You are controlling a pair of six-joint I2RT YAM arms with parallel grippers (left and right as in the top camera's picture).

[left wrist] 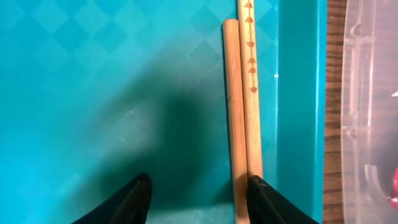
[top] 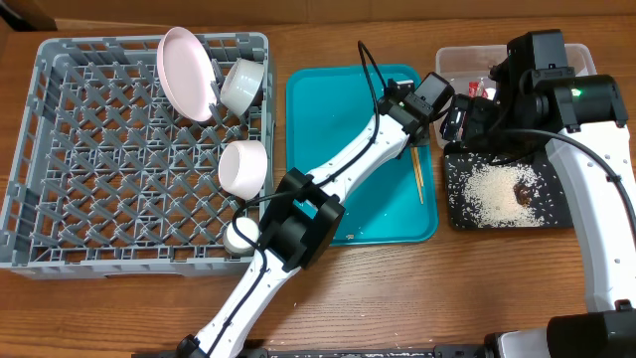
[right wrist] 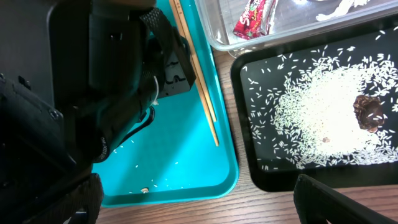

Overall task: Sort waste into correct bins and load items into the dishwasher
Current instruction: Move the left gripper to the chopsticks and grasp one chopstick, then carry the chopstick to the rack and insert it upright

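Two wooden chopsticks (left wrist: 239,112) lie side by side along the right edge of the teal tray (top: 338,119); they also show in the overhead view (top: 418,177) and the right wrist view (right wrist: 200,84). My left gripper (left wrist: 199,186) is open just above them, its right finger against the chopsticks. It shows in the overhead view (top: 421,131). My right gripper (right wrist: 199,199) is open and empty over the gap between the teal tray and the black tray (right wrist: 249,74). The black tray holds rice scraps (right wrist: 317,118) and a brown lump (right wrist: 368,112). The clear tub (top: 452,58) holds the red wrapper (right wrist: 254,17) and white paper (right wrist: 339,7).
The grey rack (top: 60,199) at left holds the pink plate (top: 186,72), two white bowls (top: 241,85) (top: 243,167) and the small cup (top: 238,235). A few rice grains lie on the teal tray (right wrist: 161,180). The left arm (top: 328,169) crosses the teal tray.
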